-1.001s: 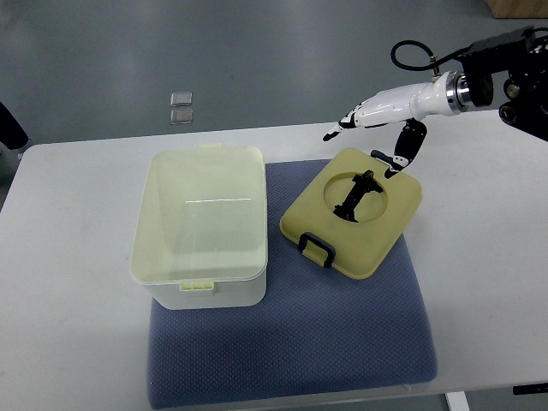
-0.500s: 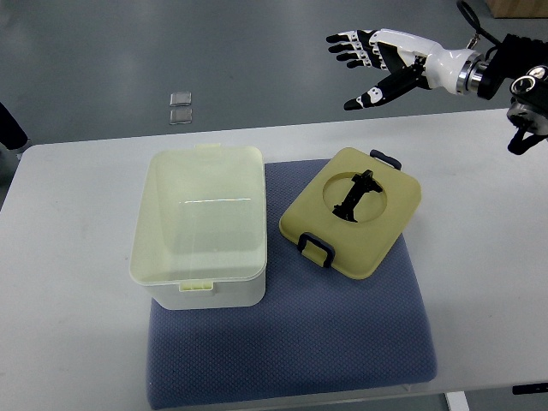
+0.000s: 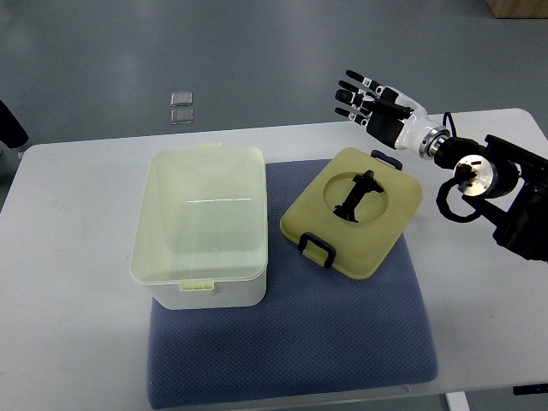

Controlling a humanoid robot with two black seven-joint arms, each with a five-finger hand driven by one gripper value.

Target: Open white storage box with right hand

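One box (image 3: 203,224), one lid (image 3: 353,211) lying just below-left of the right hand (image 3: 377,107), which hovers with fingers spread, holding nothing.

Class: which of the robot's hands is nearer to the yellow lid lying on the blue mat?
The right. The right hand, fingers spread and holding nothing, hovers just beyond the yellow lid's far edge. The left hand is out of view, so it cannot be placed.

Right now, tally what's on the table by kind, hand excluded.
Storage box: 1
Lid: 1
Blue mat: 1
Total: 3
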